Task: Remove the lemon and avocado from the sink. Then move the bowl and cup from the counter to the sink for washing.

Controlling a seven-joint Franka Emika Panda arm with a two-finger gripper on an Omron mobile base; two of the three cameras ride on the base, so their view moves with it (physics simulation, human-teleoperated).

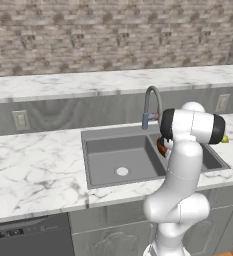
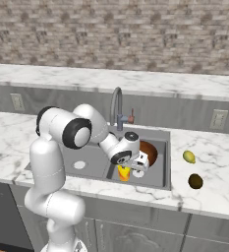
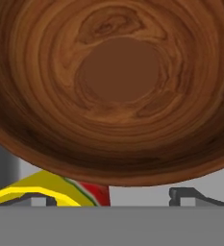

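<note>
In the right basin of the grey sink [image 2: 161,170] lies the reddish-brown wooden bowl [image 2: 148,150], whose inside spreads across the hand view [image 3: 113,81]. The yellow cup [image 2: 124,173] with its red patch stands in that basin next to the bowl, just under my gripper [image 2: 134,166]. In the hand view the cup [image 3: 51,187] sits at the left fingertip. My gripper [image 3: 113,198] is open, fingertips wide apart, gripping nothing. The lemon [image 2: 188,157] and the dark avocado [image 2: 195,181] rest on the counter right of the sink. My arm hides most of the bowl [image 1: 161,146] in the left base view.
The curved faucet [image 2: 117,106] rises behind the sink, close to my forearm. The left basin [image 1: 113,155] holds only its white drain [image 1: 122,171]. Marble counter [image 1: 33,170] stretches left of the sink. A wall outlet [image 2: 217,119] sits behind the fruit.
</note>
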